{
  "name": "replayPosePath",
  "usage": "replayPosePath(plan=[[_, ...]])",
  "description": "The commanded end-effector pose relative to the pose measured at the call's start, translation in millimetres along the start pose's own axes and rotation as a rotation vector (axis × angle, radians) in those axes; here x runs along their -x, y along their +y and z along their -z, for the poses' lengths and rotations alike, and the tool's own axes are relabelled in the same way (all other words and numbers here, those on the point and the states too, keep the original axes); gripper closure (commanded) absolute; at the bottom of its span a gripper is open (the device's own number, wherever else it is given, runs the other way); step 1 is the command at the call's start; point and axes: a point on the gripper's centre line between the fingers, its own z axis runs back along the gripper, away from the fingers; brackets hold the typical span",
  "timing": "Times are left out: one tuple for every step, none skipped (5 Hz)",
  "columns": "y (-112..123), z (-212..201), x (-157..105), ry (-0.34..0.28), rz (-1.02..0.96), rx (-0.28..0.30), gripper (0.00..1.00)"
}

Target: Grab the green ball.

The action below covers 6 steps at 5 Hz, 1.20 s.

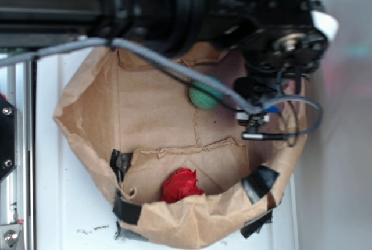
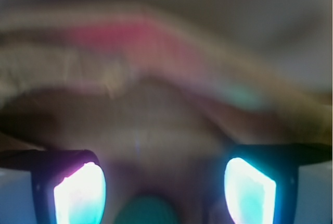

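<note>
Poised over the far side of the bag, the black robot gripper point(image 2: 165, 185) has its two glowing pads point(image 2: 80, 195) spread wide apart in the wrist view, with nothing clamped between them. The small mint-green ribbed ball point(image 1: 204, 95) lies on the floor of the crumpled brown paper bag point(image 1: 78, 107), partly covered in the exterior view by a grey cable point(image 1: 174, 67) that crosses in front of it. In the wrist view a rounded teal-green shape sits low between the pads at the bottom edge, and I take it to be that same ball; the picture is too blurred to say whether the pads touch it.

To do this step well, I judge the gripper should be centred so the ball sits evenly between both pads, then lowered until they straddle its widest part before squeezing; a round, matte ball may roll away if one pad reaches it first.

The bag, patched along its rim with black tape point(image 1: 260, 181), holds two things: the green ball toward the arm, and a red wrinkled paper-like wad point(image 1: 181, 185) in the nearer pocket behind a paper flap, well apart from the ball.
</note>
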Motion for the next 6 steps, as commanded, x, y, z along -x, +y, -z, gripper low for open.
replayPosePath(plan=[[-23, -25, 11, -0.030, 0.081, -0.019, 0.00], [-32, -18, 14, -0.012, 0.108, -0.027, 0.00], [-40, -7, 18, 0.016, 0.128, -0.028, 0.00], [-46, 6, 22, 0.040, 0.148, -0.036, 0.00], [-49, 20, 26, 0.069, 0.156, -0.061, 0.00], [-42, 36, 29, 0.110, 0.143, -0.091, 0.00]])
